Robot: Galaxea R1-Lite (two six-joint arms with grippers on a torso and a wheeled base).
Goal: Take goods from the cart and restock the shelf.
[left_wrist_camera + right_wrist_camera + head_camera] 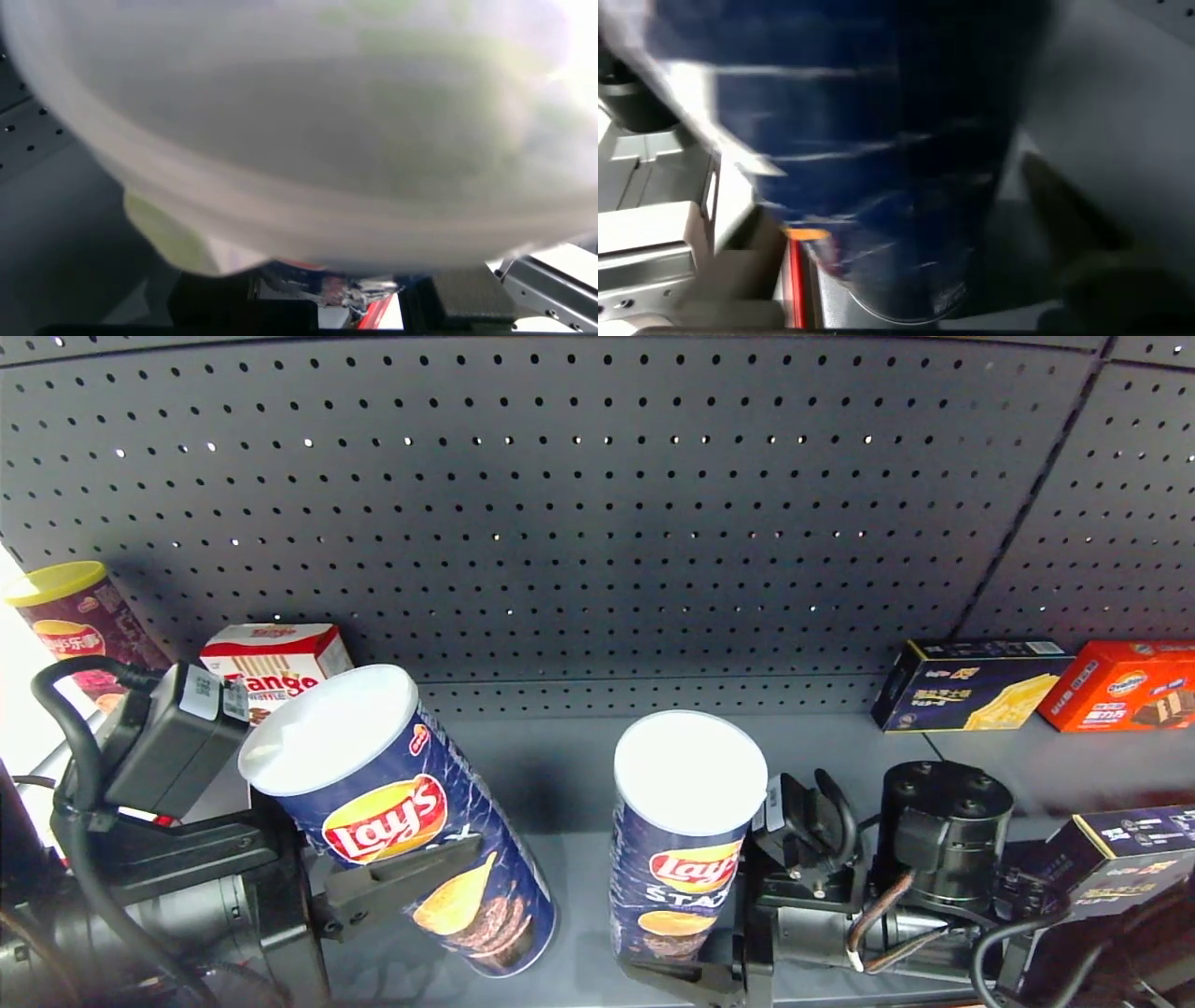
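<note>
Now left claw (417, 870) clasps a tilted can (387, 793), right claw (686, 947) opens around an upright can (689, 840), at the shelf (560, 775).

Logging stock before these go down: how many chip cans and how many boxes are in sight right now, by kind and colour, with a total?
Blue chip cans: 2 (tilted blue can, upright blue can)
Maroon chip cans: 1 (maroon can)
Boxes: 4 (red-and-white box, orange box, rear dark blue box, near dark blue box)
Total: 7
</note>
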